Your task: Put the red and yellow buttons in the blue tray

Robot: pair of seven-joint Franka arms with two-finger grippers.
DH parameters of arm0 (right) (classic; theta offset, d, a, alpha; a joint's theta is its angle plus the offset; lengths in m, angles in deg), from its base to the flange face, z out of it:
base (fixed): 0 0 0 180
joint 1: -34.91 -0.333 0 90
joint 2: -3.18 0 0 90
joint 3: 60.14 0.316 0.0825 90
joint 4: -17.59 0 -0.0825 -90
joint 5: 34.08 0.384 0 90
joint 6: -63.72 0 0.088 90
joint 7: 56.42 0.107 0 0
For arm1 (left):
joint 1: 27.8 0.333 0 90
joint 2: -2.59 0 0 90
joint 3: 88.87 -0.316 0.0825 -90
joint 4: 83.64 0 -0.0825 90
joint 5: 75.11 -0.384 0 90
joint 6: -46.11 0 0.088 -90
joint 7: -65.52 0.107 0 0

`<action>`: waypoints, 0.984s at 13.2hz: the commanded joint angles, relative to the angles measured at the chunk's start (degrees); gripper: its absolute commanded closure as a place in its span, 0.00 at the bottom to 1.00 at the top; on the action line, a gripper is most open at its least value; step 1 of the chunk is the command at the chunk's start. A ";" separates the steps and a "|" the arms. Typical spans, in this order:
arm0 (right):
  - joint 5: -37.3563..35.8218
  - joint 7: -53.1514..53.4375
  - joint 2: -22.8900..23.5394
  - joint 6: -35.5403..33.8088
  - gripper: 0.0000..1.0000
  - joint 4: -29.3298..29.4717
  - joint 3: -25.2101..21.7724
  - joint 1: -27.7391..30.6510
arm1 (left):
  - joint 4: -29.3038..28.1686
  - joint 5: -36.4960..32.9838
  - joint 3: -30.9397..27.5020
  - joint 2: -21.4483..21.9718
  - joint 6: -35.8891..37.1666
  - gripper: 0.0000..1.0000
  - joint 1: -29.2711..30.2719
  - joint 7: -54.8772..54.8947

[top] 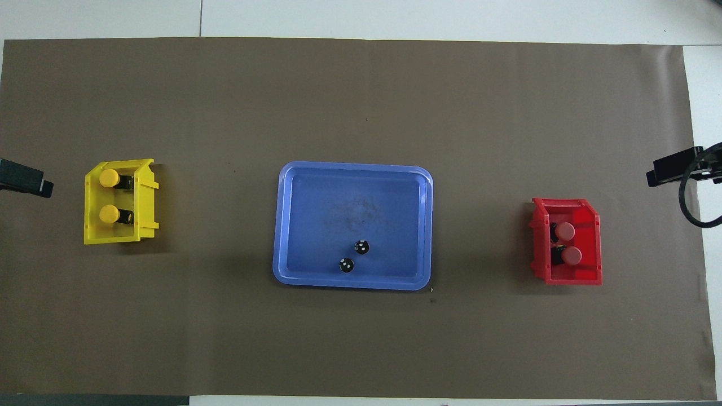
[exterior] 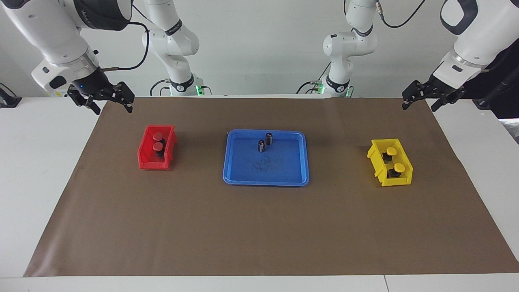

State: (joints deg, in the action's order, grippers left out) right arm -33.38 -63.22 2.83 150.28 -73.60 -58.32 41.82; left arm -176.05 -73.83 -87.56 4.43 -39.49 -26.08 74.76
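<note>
Two red buttons (exterior: 157,136) (top: 566,230) sit in a small red bin (exterior: 152,164) (top: 567,277) toward the right arm's end of the table. Two yellow buttons (exterior: 391,151) (top: 108,178) sit in a small yellow bin (exterior: 395,181) (top: 113,237) toward the left arm's end. The blue tray (exterior: 265,181) (top: 352,167) lies between the bins and has no button in it. My right gripper (exterior: 112,106) hangs open and empty over the mat's end by the red bin. My left gripper (exterior: 419,106) hangs open and empty over the mat's end by the yellow bin. Both arms wait.
Two dark capless cylinders (exterior: 269,138) (top: 361,246) stand upright in the tray, in the part nearer the robots. A brown mat (exterior: 259,227) covers most of the white table. Dark fixtures (top: 677,168) sit at both ends of the table.
</note>
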 commanded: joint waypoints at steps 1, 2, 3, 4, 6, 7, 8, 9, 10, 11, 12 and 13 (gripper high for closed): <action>0.71 0.21 -0.54 0.02 0.00 -0.31 0.20 0.38 | -0.66 -0.75 -0.34 1.06 -0.08 0.00 -0.31 0.60; 0.71 0.12 -0.54 0.02 0.00 -0.31 0.20 0.38 | -0.23 -0.84 -0.34 0.89 0.35 0.00 -0.22 0.78; 0.71 0.12 -0.54 0.02 0.00 -0.31 0.20 0.38 | -0.14 -2.06 -0.34 0.89 -0.17 0.00 -0.65 0.69; 0.71 0.12 -0.54 0.02 0.00 -0.31 0.20 0.30 | -0.14 -4.07 -0.08 0.71 -1.13 0.00 -0.83 0.08; 0.71 0.12 -0.62 0.36 0.00 -0.48 0.20 0.30 | -0.22 -4.27 0.10 0.80 -1.93 0.00 -0.92 -3.24; 0.80 0.56 -0.62 1.24 0.00 -0.74 0.20 0.30 | -0.05 -4.27 0.18 0.71 -1.93 0.00 -0.92 -5.35; 0.80 0.56 -0.71 1.33 0.00 -0.92 0.20 0.30 | -0.05 -4.27 0.19 0.80 -1.93 0.00 -0.92 -5.29; 0.71 0.39 -0.80 1.42 0.00 -1.10 0.20 0.30 | -0.14 -4.18 0.27 0.89 -1.93 0.00 -1.01 -5.37; 0.80 0.21 -0.89 1.42 0.00 -1.53 0.20 0.38 | -0.75 -4.18 0.27 1.15 -2.11 0.00 -1.36 -5.29; 0.80 0.38 -0.89 1.42 0.00 -1.28 0.20 0.30 | -0.84 -4.01 0.27 1.32 -2.11 0.00 -1.53 -5.55; 0.88 0.47 -0.63 1.33 0.00 -0.75 0.29 0.30 | -0.84 -4.00 0.19 1.41 -2.11 0.00 -1.54 -5.37; 0.97 0.47 -0.62 1.51 0.00 -1.09 0.29 0.30 | -0.93 -4.00 0.19 1.41 -2.20 0.00 -1.36 -5.37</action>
State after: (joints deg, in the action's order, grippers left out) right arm -33.37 -63.22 2.83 150.57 -73.71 -58.31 41.82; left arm -176.01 -76.61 -87.08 4.72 -40.82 -26.87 70.35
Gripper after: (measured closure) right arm 0.000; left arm 0.000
